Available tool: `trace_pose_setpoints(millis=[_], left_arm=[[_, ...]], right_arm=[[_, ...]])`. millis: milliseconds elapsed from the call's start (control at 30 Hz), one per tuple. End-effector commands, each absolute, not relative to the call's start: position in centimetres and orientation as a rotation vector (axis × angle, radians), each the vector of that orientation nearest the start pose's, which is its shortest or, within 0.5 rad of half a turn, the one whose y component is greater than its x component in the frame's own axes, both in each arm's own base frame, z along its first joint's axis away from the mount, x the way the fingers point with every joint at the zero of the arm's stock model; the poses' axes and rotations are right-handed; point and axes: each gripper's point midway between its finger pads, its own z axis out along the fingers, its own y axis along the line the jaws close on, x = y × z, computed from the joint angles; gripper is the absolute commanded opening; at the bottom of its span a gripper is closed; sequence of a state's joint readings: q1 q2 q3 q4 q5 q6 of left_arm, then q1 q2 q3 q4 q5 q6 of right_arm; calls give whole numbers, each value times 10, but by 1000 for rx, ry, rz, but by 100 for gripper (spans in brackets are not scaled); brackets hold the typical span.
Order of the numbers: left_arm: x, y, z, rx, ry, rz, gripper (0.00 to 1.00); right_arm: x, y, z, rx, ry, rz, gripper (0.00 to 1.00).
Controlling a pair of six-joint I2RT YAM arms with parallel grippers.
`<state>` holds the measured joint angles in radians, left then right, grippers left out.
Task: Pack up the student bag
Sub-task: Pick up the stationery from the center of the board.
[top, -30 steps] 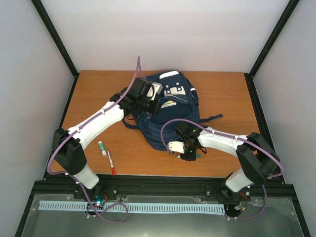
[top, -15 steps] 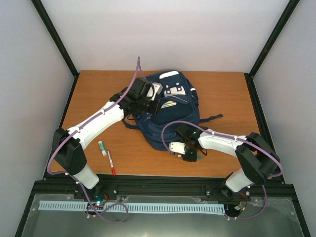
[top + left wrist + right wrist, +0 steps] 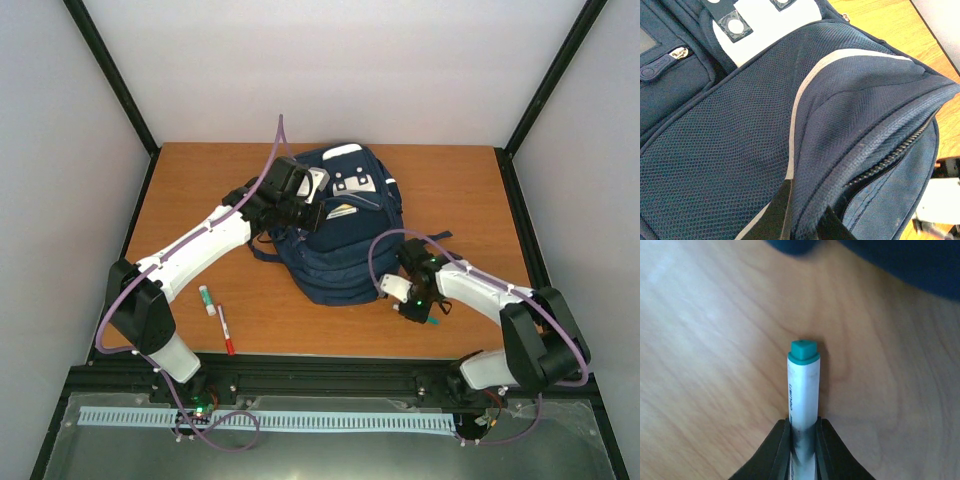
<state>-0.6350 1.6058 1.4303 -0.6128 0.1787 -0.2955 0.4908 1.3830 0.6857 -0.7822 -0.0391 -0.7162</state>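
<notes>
Packing is barely starting: left gripper (image 3: 807,220) pinching large navy fabric backpack (image 3: 345,235) open, right gripper (image 3: 802,437) clasping teal-capped white marker (image 3: 803,385), slim red pen (image 3: 225,330) lying at its eight o'clock.

Wooden table (image 3: 200,190) under navy student bag (image 3: 345,262), green-capped tube (image 3: 207,299), red-capped pen (image 3: 226,330).

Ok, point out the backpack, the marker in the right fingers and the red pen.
backpack (image 3: 342,255): top view, on the navy front panel.
marker (image 3: 803,390): right wrist view, on the white barrel below the teal cap.
red pen (image 3: 226,331): top view, on the middle of its barrel.
</notes>
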Motion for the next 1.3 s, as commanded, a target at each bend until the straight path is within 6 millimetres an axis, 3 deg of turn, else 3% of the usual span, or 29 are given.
trace_pose_setpoints(millis=[0,233,400,600,867,1267], left_arm=[[353,-304,278,464,2255,-771,3],[353,-304,277,466,2257,-771,3],[352,-304,278,464,2255,-774,3],[352,-305,278,464,2256,-776,3],[351,-305,280,462,2253,-783,3],[351,-304,281,464,2249,-781,3]], right_arm=[[202,90,16,-1558,2631,83,10],[229,77,17,-1248,2794,224,15],[219,67,8,-1238,2837,176,28],[207,48,5,-1242,2857,29,29],[204,37,8,-1242,2857,-59,28],[209,34,5,-1250,2856,-98,11]])
